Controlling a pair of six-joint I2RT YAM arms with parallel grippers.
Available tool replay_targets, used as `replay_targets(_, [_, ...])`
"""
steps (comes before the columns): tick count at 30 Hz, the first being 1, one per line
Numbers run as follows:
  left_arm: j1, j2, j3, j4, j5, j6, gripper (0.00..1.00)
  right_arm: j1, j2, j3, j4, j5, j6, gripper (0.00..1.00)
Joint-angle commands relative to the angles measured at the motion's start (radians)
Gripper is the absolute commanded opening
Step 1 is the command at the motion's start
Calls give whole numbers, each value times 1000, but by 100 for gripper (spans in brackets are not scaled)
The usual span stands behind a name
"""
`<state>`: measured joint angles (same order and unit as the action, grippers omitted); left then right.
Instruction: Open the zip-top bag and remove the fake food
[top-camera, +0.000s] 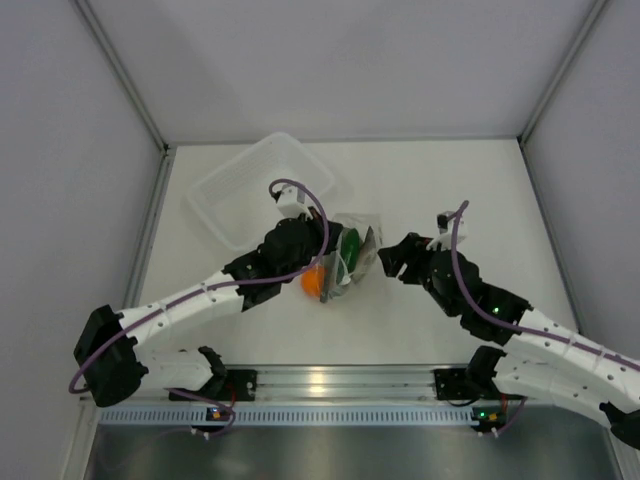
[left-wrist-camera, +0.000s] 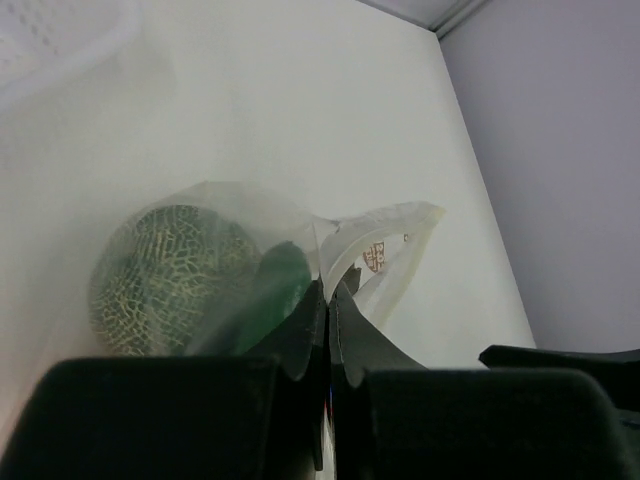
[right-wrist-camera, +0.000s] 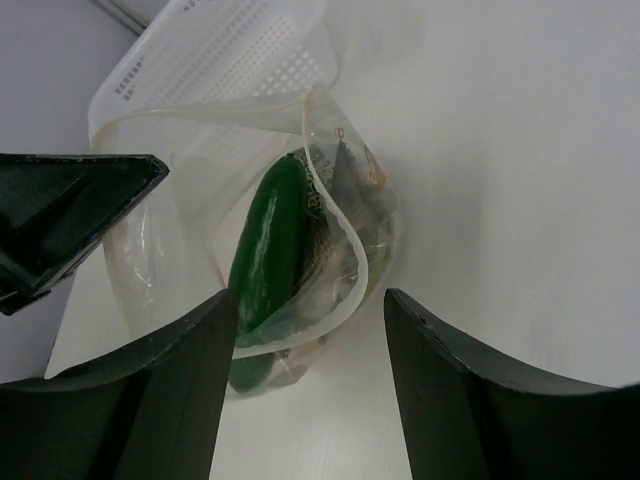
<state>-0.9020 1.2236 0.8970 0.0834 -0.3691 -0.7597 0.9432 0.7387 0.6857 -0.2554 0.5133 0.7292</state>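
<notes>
The zip-top bag (top-camera: 362, 250) lies mid-table with its mouth gaping toward the right. My left gripper (top-camera: 333, 252) is shut on one edge of it; in the left wrist view its fingers (left-wrist-camera: 328, 300) pinch the clear film. Inside the zip-top bag (left-wrist-camera: 395, 250) sit a netted pale-green ball (left-wrist-camera: 168, 275) and a dark green cucumber (left-wrist-camera: 278, 285). The right gripper (right-wrist-camera: 310, 315) stands open just short of the bag's mouth (right-wrist-camera: 340, 235), touching nothing. Through that mouth show the cucumber (right-wrist-camera: 268, 245) and a grey-brown fish (right-wrist-camera: 330, 240). An orange ball (top-camera: 313, 282) shows at the bag's near left end.
A translucent white perforated basket (top-camera: 262, 188) stands behind and left of the bag, close to the left arm. In the right wrist view the basket (right-wrist-camera: 215, 60) is beyond the bag and the left gripper's black body (right-wrist-camera: 60, 220) is at the left.
</notes>
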Motion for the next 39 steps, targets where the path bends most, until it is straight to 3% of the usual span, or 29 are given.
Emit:
replay_targets(1, [-2,-41,-33,128,-86,-128,0,9,56,-38,188,-15,68,61])
replay_targets(9, [-3,-67,-82,142,-77,-211,0,-17,183,-100,278,-33,56,60])
replay_targets(13, [-3,-65,-92,162,-59,-222,0,-72,251,-104,338,-148,58,58])
replay_targets(24, [-2,-52,-98,185,-30,-227,0,-145,336,-45,413,-249,53,54])
replay_targets(27, [-3,-52,-96,185,-48,-224,0,-144,390,-26,372,-265,42,48])
replay_targets(31, [-3,-44,-98,184,-121,-196,0,-142,410,-58,351,-204,3,17])
replay_targets(34, [-2,-55,-112,182,-177,-167,0,-147,374,-48,260,-130,-74,1])
replay_targets(39, [3,-116,-109,78,-347,-104,0,-205,289,26,-37,-26,-249,0])
